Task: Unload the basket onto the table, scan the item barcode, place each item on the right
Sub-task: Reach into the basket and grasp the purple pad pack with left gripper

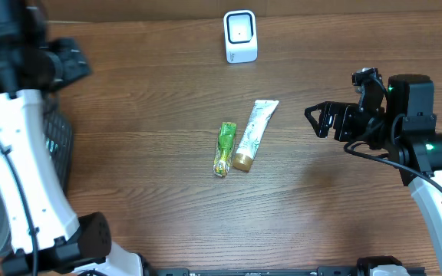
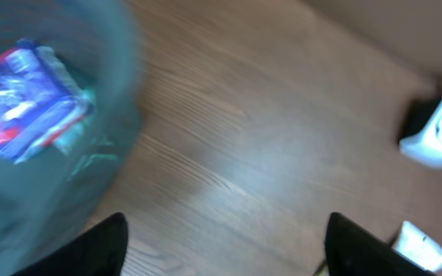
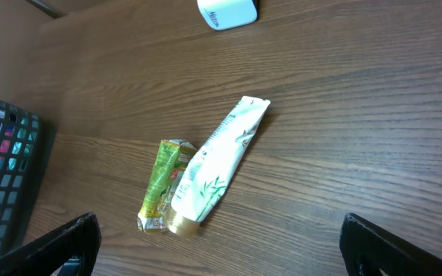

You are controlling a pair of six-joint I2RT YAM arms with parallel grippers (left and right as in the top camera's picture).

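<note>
Plainly, the left tool (image 2: pixel 227 234) and right tool (image 3: pixel 219 230) both gape wide, holding nothing, above the table (image 3: pixel 359 115).

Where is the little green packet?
In the overhead view, the green packet lies near the middle, right beside the white tube, on its left-arm side.

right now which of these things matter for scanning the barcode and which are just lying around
For the job: white scanner, white tube, green packet.
Just lying about: black mesh basket at the table's left edge, blurred blue and red pack.
</note>
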